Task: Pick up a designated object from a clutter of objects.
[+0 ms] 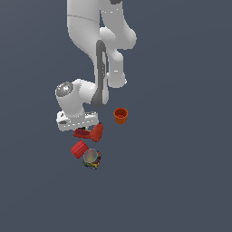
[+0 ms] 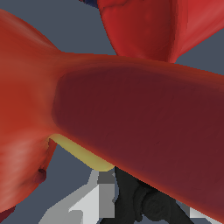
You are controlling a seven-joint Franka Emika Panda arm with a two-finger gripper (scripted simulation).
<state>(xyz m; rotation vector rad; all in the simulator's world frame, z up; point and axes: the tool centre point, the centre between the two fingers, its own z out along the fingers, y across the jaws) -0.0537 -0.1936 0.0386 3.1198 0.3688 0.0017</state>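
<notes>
the white robot arm [image 1: 102,50] reaches down from the top of the exterior view, and its gripper [image 1: 80,128] sits low over the cluster of small things on the flat grey-blue desk [image 1: 181,181]. the white hand body hides the fingers there, so i cannot tell how far apart they stand or whether anything is between them.

just under the hand lies the dark red handle of the red drill-shaped item [image 1: 82,132], only partly showing. joined to it on the exterior view's right is the item's bright red body, lying tilted. below these sits the red ribbed cylinder [image 1: 79,149], and just beside it the multicoloured can with a silvery top [image 1: 92,158]; the two look to be in contact. the orange ribbed cup [image 1: 120,115] stands upright, apart from the rest, on the exterior view's right.

the wrist view is almost filled by the smooth red body and dark red handle of the drill-shaped item, very close to the lens, with another red shape [image 2: 144,26] beyond it. a dark black lumpy piece [image 2: 140,199] and a pale yellow edge [image 2: 83,155] show past it, beside a bit of light grey gripper part [image 2: 94,201].
</notes>
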